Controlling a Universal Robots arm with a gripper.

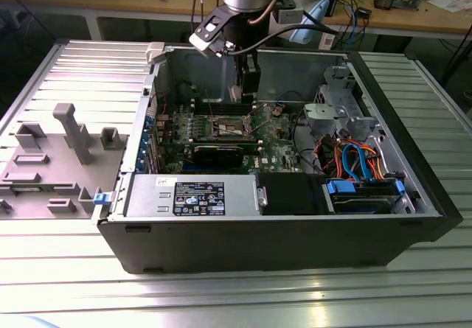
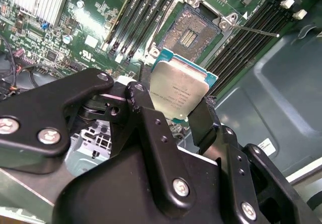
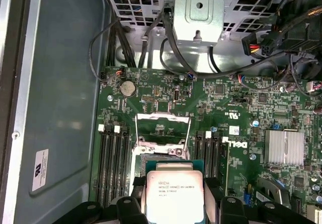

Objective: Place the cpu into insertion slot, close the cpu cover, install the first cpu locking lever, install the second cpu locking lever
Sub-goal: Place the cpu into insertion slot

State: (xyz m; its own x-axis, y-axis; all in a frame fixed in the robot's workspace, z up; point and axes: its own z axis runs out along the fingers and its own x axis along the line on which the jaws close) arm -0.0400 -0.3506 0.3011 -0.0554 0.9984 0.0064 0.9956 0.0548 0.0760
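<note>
I see an open computer case [image 1: 280, 243], power supply [image 1: 193, 195] along its near wall; grey fixture [image 1: 68, 130] beside it, on the exterior view's left.

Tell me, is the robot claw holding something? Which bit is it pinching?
Yes. The gripper holds the cpu, pinched by two opposite side edges between its black fingers. The cpu is not yet in the insertion slot.
</note>
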